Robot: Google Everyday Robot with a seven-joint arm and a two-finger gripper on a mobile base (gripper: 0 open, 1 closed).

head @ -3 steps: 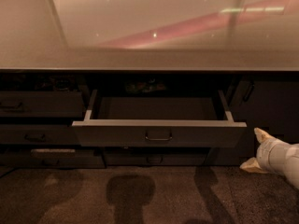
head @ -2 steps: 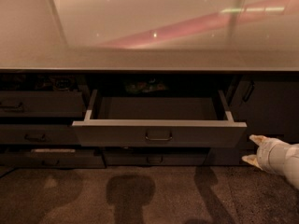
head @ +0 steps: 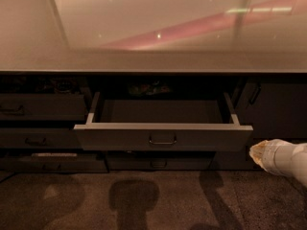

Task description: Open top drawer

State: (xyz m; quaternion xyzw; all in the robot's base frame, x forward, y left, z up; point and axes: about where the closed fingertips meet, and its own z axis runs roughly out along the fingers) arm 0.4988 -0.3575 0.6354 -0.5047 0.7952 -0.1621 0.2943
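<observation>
Gripper (head: 259, 154) hangs low right of the pulled-out top drawer (head: 120, 138), apart; it is nearly closed and empty.

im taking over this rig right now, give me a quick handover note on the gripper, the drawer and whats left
Gripper: low at the right edge of the camera view, beside the right end of the drawer front, apart from it and holding nothing.
Top drawer: pulled well out from under the counter, both side rails and the floor showing. Its handle is free.
Now: the drawer is open.
Left: probably closing the drawer. Mind the protruding front when you move.
</observation>
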